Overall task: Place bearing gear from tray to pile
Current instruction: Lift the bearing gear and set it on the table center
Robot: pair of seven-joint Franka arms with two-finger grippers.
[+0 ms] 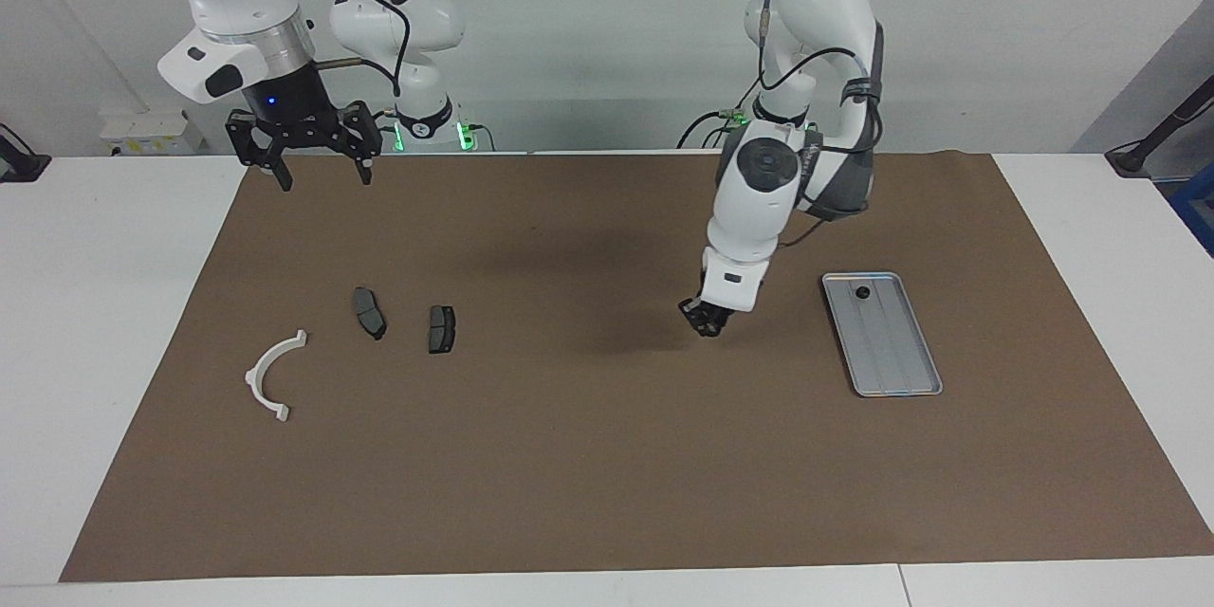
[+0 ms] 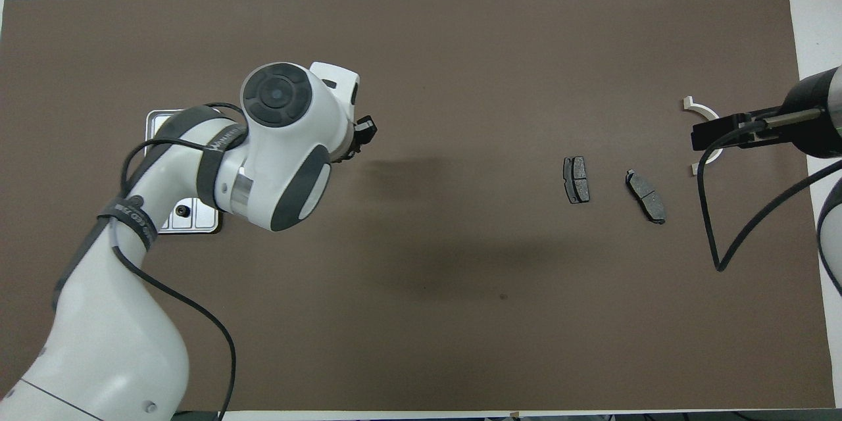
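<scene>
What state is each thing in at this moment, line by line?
left gripper: over the bare mat, between tray and pile; fingers nearly shut, held part not discernible
right gripper: open, empty, waiting, raised
tray: flat on mat, one small dark part in it
white bracket: lying on mat
two dark pads: flat, apart

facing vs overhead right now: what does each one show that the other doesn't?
Facing only: the whole tray uncovered, and the right gripper open, raised near the robots.
Overhead only: the left arm covering most of the tray.
Both: the left gripper over bare mat between tray and pile, the small dark part left in the tray, both brake pads, the white bracket.
</scene>
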